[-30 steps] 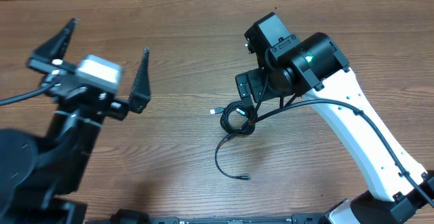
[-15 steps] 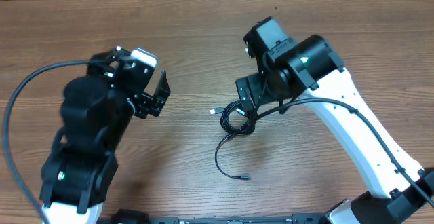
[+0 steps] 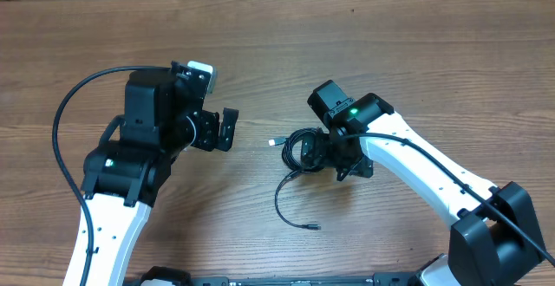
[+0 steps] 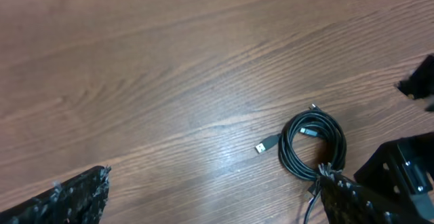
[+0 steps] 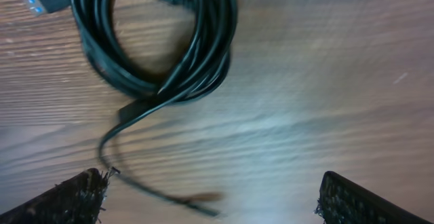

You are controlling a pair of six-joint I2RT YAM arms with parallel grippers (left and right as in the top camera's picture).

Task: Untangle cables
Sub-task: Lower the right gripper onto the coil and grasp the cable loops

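I am holding my right pincer spread wide just short of the coiled cables, not touching them, aiming to straddle a strand; my left pincer is hovering likewise agape.

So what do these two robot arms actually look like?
The left arm and right arm have white links, black joints and a small green light. A thick black wire runs along each. The fingers are black and rough-textured.

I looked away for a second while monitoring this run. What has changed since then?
The left gripper swung inward toward the cables, open. The right gripper came down beside them, open, holding nothing. The cables' coil and loose tail lie as before.
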